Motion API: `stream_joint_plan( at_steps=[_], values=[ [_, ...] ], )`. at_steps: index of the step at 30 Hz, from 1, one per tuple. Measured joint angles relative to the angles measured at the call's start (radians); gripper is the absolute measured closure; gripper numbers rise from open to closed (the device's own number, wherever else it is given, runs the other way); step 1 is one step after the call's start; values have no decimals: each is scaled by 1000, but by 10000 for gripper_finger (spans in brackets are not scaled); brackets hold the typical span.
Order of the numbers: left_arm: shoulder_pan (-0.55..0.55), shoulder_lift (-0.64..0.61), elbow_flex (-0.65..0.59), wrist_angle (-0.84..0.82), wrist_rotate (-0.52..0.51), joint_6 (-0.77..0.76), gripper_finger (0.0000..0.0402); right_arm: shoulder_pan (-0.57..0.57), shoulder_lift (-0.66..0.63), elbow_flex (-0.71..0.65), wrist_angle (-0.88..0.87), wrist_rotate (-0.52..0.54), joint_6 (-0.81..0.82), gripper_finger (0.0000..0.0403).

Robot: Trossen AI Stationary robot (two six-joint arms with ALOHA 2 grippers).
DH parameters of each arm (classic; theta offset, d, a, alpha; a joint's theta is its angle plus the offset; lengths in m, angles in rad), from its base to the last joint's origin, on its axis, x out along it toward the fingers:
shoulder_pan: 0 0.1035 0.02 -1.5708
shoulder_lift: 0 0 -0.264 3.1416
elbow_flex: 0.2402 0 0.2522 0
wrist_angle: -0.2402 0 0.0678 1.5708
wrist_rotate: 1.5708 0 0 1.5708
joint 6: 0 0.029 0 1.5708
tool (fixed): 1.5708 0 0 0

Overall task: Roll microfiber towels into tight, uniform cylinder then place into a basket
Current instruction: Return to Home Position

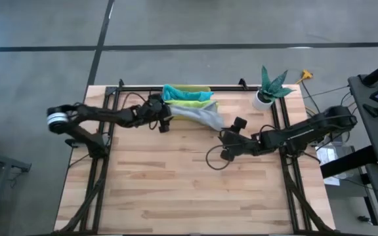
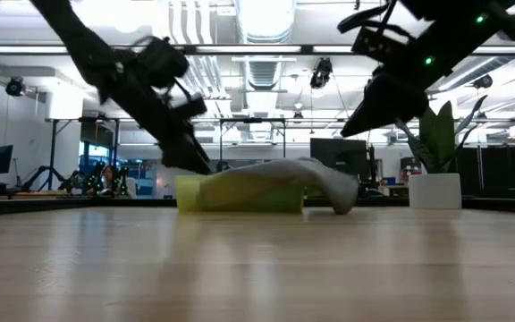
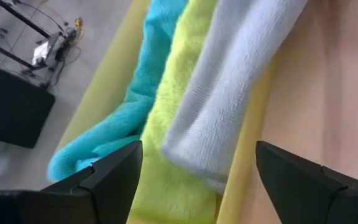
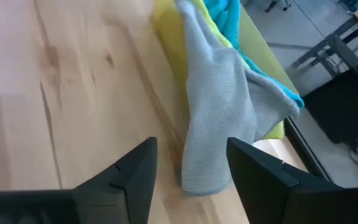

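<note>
Your L gripper (image 1: 165,113) hangs at the basket (image 1: 195,87), jaws released. R gripper (image 1: 228,138) closing, nr the grey towel (image 1: 205,117) draping over the rim onto the table (image 1: 176,183).

The whole wooden table (image 1: 176,190) is taken from straight above in the high view, with grey floor (image 1: 38,65) seen around it. The low view is set at tabletop level and faced across the boards into the room behind. Each wrist view is aimed closely past its own fingers: the left gripper (image 3: 197,149) at the yellow basket (image 3: 244,155), the right gripper (image 4: 191,146) along the table. The basket and grey towel (image 4: 219,106) are shared by all four views.
</note>
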Motion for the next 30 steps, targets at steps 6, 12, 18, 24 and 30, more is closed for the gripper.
stream_joint_plan(
  at_steps=[6,12,18,24,30],
  values=[
    [-1,-230,-7,-172,101,-88,107,21,-100,-68,24,7,65,261],
    [-14,-422,-130,-111,156,-196,121,120,-251,-261,173,8,158,334],
    [-26,-636,-333,111,350,-259,244,255,-415,-465,507,82,113,391],
    [-27,-817,-523,310,469,-306,389,273,-572,-605,669,74,10,390],
    [-27,-962,-623,336,528,-307,394,238,-710,-672,699,-177,-94,391]
  ],
)
